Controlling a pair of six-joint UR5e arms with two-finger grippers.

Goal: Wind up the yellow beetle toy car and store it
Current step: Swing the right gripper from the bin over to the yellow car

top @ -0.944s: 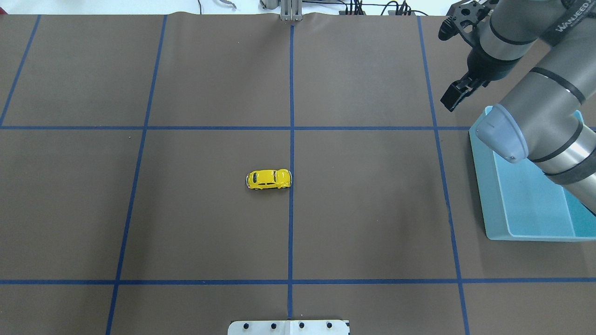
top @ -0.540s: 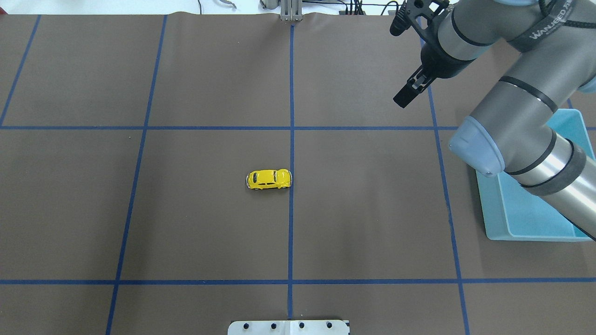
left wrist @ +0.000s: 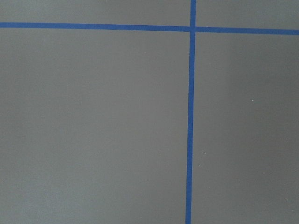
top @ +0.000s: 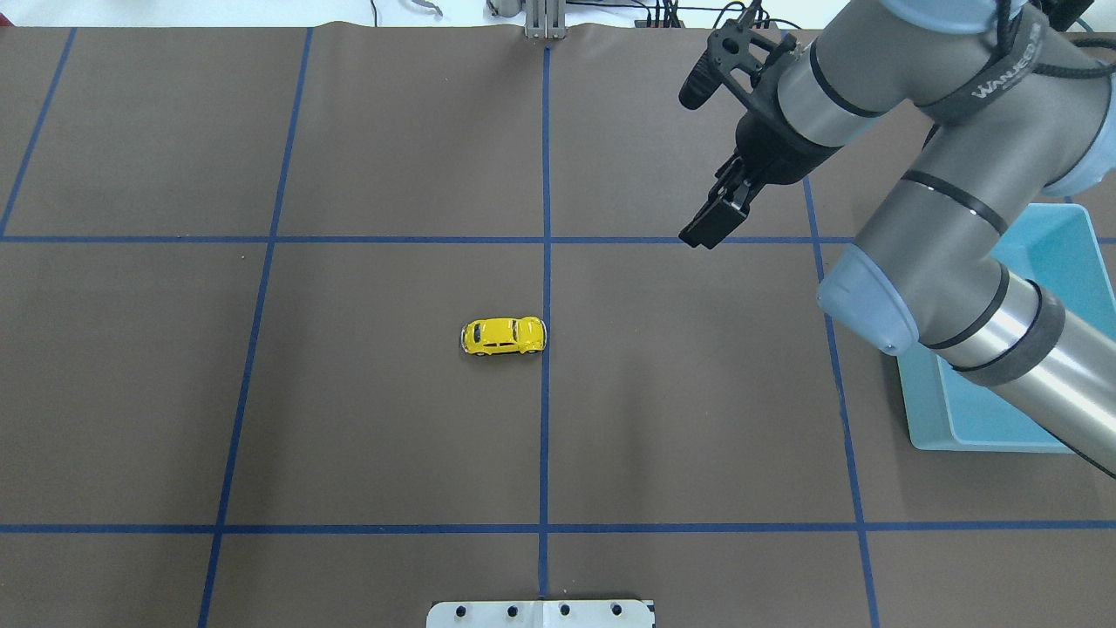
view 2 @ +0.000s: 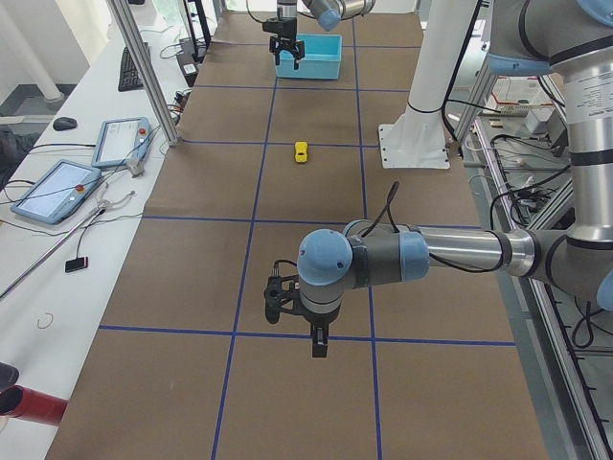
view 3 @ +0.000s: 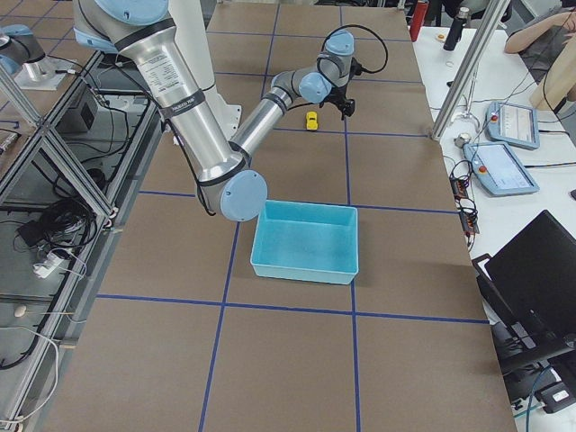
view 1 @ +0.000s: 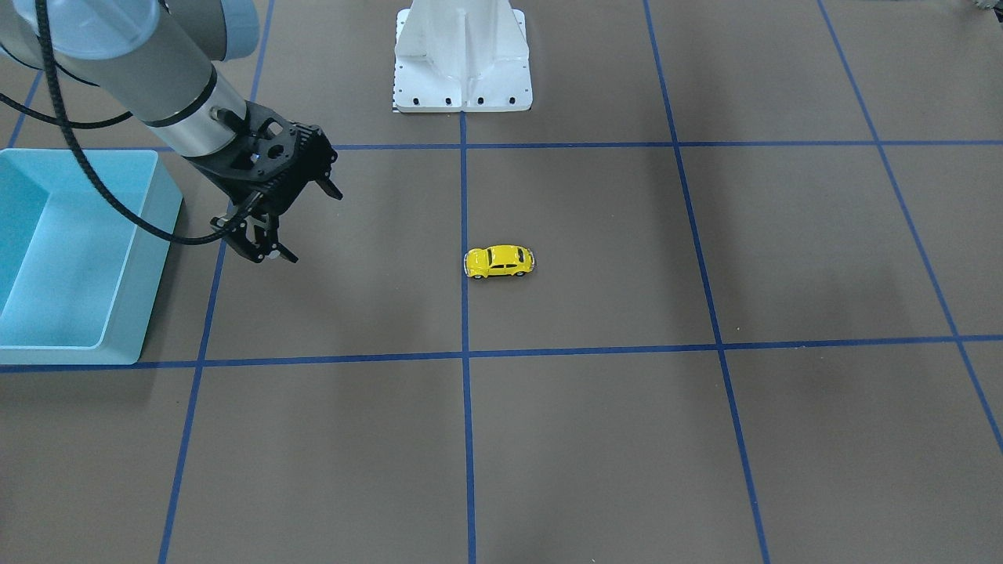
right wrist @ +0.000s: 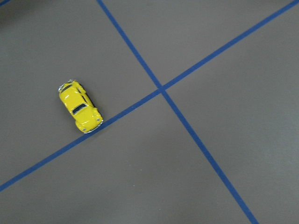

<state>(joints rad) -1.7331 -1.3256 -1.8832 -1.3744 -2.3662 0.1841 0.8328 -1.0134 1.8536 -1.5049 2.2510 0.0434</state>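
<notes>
The yellow beetle toy car (top: 503, 336) stands on its wheels on the brown mat beside the centre blue tape line. It also shows in the front view (view 1: 499, 262) and the right wrist view (right wrist: 80, 107). My right gripper (top: 704, 225) hangs above the mat, far right of and beyond the car. In the front view (view 1: 262, 249) its fingers look apart and empty. My left gripper (view 2: 306, 331) shows only in the exterior left view, well above the mat far from the car (view 2: 301, 151). I cannot tell whether it is open.
A light-blue bin (top: 924, 410) sits at the table's right side, partly under my right arm, and looks empty (view 1: 161, 258). Blue tape lines grid the mat. The white robot base (view 1: 462, 55) stands on my side of the car.
My right arm has swung left, away from the bin, carrying its gripper inward toward the car's side. The car has not moved.
</notes>
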